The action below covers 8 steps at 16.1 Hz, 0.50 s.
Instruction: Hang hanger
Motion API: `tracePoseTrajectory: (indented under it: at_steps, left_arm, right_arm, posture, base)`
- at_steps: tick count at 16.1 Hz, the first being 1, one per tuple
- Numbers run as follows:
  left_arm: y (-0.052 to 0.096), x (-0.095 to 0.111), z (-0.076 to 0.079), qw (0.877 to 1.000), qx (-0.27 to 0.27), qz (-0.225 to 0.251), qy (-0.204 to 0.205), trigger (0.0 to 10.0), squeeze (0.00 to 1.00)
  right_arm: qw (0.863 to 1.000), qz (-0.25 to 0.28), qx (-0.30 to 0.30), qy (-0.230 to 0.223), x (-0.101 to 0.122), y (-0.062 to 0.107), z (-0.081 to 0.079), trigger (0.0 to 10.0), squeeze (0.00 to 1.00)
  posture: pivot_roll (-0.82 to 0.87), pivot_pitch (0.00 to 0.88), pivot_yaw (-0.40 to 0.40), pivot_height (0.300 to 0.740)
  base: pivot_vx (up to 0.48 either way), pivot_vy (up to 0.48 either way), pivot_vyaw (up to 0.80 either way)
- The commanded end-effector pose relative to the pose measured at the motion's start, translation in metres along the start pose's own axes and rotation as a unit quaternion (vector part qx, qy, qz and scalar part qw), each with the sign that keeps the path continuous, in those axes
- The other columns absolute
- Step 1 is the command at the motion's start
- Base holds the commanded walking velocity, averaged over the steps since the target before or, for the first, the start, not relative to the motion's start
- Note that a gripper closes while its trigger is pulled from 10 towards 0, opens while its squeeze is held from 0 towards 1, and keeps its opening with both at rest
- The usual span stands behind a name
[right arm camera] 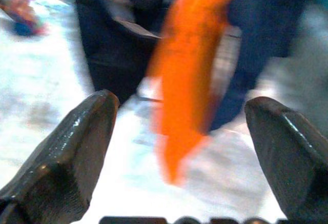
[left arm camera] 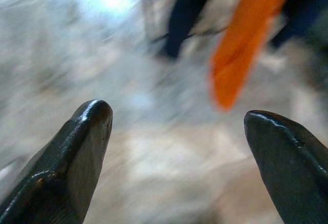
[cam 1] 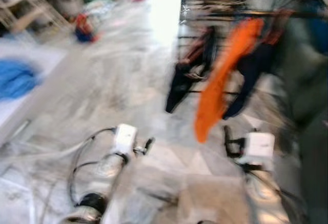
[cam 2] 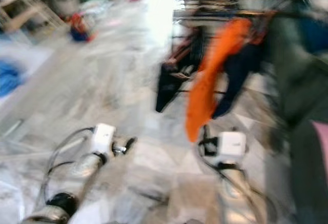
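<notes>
Ahead on rack (cam 1: 246, 8): orange garment (cam 1: 223, 80), dark clothes (cam 1: 187, 75) hanging. Left gripper (left arm camera: 177, 131), right gripper (right arm camera: 179, 126) fingers apart, empty. Views blurred.

One orange garment (cam 1: 225, 75) hangs on the rack, with two dark garments beside it: a black one (cam 1: 187, 75) and a navy one (cam 1: 253, 73). One blue cloth (cam 1: 15, 79) lies at the left. Two grippers, left gripper (left arm camera: 177, 131) and right gripper (right arm camera: 179, 126), each with two spread black fingers
</notes>
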<state>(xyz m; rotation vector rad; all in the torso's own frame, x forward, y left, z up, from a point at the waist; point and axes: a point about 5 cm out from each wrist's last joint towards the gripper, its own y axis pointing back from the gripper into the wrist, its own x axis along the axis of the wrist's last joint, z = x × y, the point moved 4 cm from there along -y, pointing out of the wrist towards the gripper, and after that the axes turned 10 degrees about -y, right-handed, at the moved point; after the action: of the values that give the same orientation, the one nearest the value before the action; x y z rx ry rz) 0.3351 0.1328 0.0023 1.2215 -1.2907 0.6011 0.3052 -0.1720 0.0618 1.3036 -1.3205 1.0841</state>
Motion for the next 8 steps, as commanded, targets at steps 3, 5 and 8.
tracePoseTrajectory:
  at_steps: [3, 5, 8]
  left_arm:
    - [0.002, -0.013, 0.0, 0.999, 0.02, -0.027, 0.018, 10.0, 0.0]
    - [0.004, -0.02, -0.004, 0.998, 0.034, -0.045, 0.015, 10.0, 0.0]
    - [0.005, -0.026, -0.007, 0.997, 0.044, -0.065, 0.013, 10.0, 0.0]
  right_arm:
    - [1.0, -0.027, -0.003, 0.013, -0.016, 0.001, 0.01, 10.0, 0.0]
    - [0.999, -0.042, 0.001, 0.013, -0.025, 0.0, 0.011, 10.0, 0.0]
    - [0.997, -0.076, 0.009, 0.018, -0.043, 0.001, 0.013, 10.0, 0.0]
  posture:
    - [-0.06, 0.117, 0.041, 0.74]
    - [-0.06, 0.103, 0.039, 0.74]
    - [-0.06, 0.081, 0.039, 0.74]
  base:
    - [0.0, 0.0, 0.0]
    - [0.0, 0.0, 0.0]
    - [0.0, 0.0, 0.0]
